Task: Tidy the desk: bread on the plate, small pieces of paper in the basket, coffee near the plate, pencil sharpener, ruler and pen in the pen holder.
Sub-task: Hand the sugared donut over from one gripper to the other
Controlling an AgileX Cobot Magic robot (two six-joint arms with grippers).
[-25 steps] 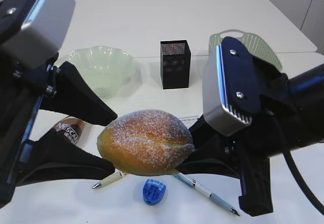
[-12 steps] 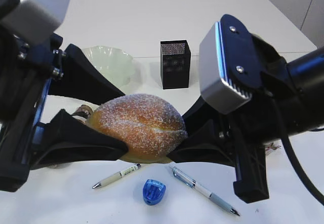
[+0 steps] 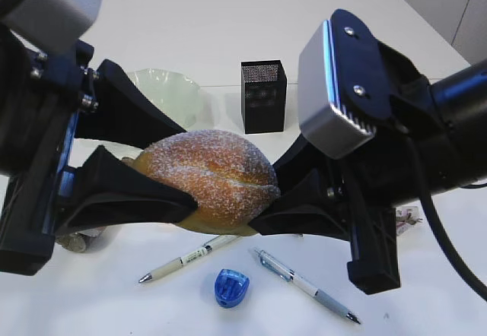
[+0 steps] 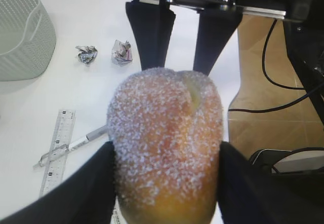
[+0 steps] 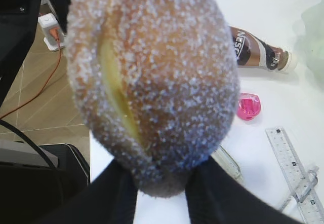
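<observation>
The left gripper (image 3: 156,180) is cradling the left end of the bread (image 3: 209,180), its black fingers closing around both flanks in its wrist view, but not yet clamped on the bun. The bread is hanging in the air above the desk (image 3: 228,17), long axis running left to right between the arms. The right gripper (image 3: 278,199) is pinching the opposite end. The plate (image 3: 163,85) is lying behind and to the left, nearer the left arm, which seems better placed to carry it there.
</observation>
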